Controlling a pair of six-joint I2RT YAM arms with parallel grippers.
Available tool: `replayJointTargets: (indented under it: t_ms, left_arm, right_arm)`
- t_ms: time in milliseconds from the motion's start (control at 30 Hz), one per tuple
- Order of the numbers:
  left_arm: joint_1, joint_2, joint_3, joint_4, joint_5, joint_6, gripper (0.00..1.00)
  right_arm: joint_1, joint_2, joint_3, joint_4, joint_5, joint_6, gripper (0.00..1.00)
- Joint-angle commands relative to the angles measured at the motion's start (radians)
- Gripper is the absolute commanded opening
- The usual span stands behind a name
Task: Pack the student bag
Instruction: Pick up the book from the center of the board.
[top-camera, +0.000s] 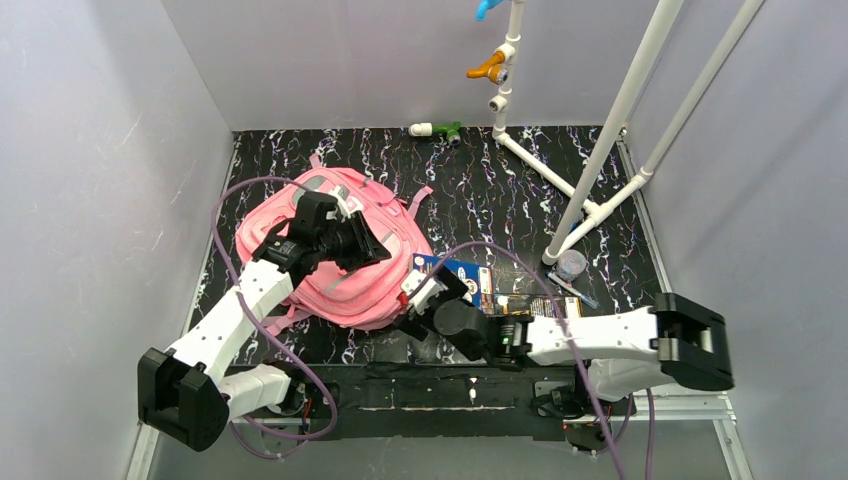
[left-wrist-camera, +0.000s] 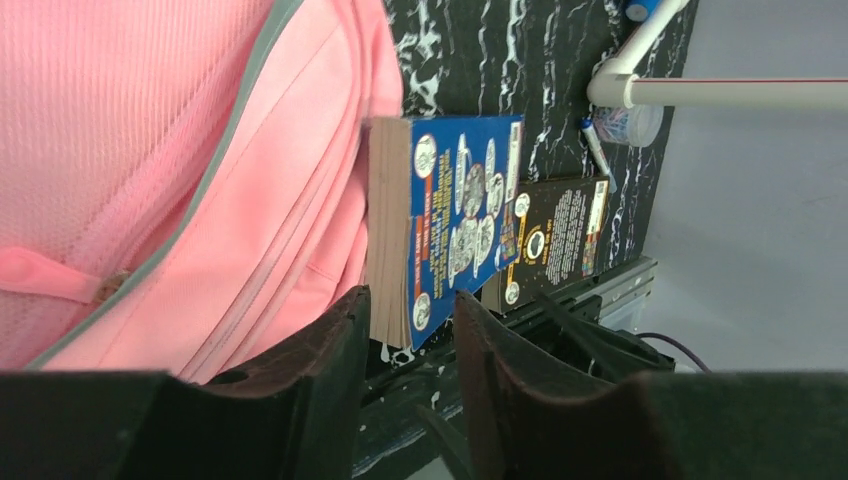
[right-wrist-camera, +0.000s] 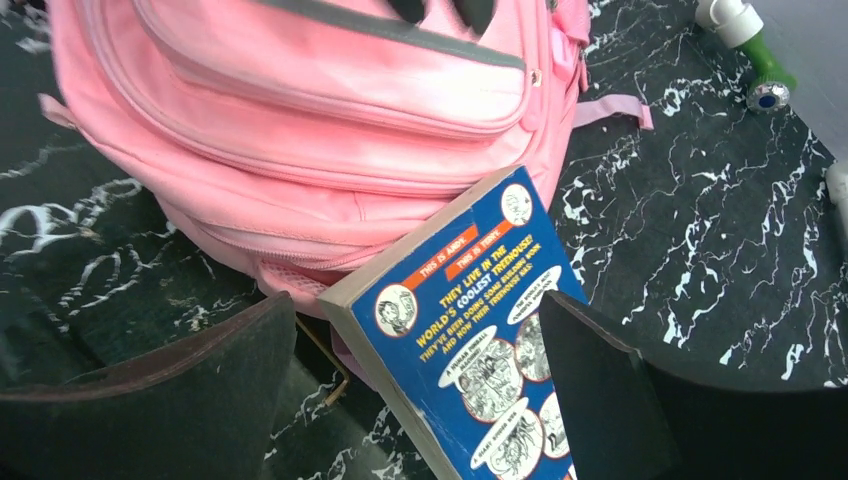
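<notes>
Top view: pink student bag (top-camera: 375, 290) at nine o'clock on the bench (top-camera: 500, 190), left gripper (top-camera: 378, 250) over it, left wrist: fingers slightly apart, nothing between them, blue book (left-wrist-camera: 465, 220) beyond, right wrist: right gripper (right-wrist-camera: 418, 300) wide apart astride the book's end, bag at twelve o'clock.

Overhead view looking down, wrist views close, both showing student bag (right-wrist-camera: 330, 130), blue book (right-wrist-camera: 480, 350)

I'm looking into a robot lab's test cell. Plain pale panels (top-camera: 90, 150) box in a black marbled surface (top-camera: 500, 190), and a white pipe frame (top-camera: 620, 110) stands at the back. The left arm (top-camera: 230, 310) and right arm (top-camera: 600, 335) trail lilac cables (top-camera: 236, 190) by a metal rail (top-camera: 690, 405).
</notes>
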Motion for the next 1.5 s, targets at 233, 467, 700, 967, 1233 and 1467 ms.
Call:
replayJointTargets:
  t_ms: [233,467,700,967,1233,1467]
  left_arm:
    - [0.003,-0.053,-0.099,0.056,0.030,-0.028,0.64]
    - [0.003,-0.117,-0.070,0.002,-0.036,0.011,0.75]
    - [0.004,-0.128,-0.033,-0.047,-0.067,0.054,0.77]
    - [0.003,-0.149,-0.007,-0.086,-0.111,0.077,0.77]
    - [0.004,-0.171,0.010,-0.123,-0.167,0.092,0.80]
    - [0.005,-0.158,0.024,-0.123,-0.167,0.096,0.81]
  right_arm:
    - [-0.003,-0.161,-0.125,-0.165,-0.217,-0.100,0.99]
    - [-0.003,-0.043,-0.137,-0.068,0.098,-0.167,0.98]
    - [0.000,0.153,-0.108,0.102,0.251,-0.292,0.98]
    - [0.000,0.368,-0.050,0.278,0.446,-0.358,0.98]
    - [0.000,0.381,-0.053,0.402,0.507,-0.414,0.49]
    - [-0.001,0.258,-0.053,0.245,0.490,-0.347,0.14]
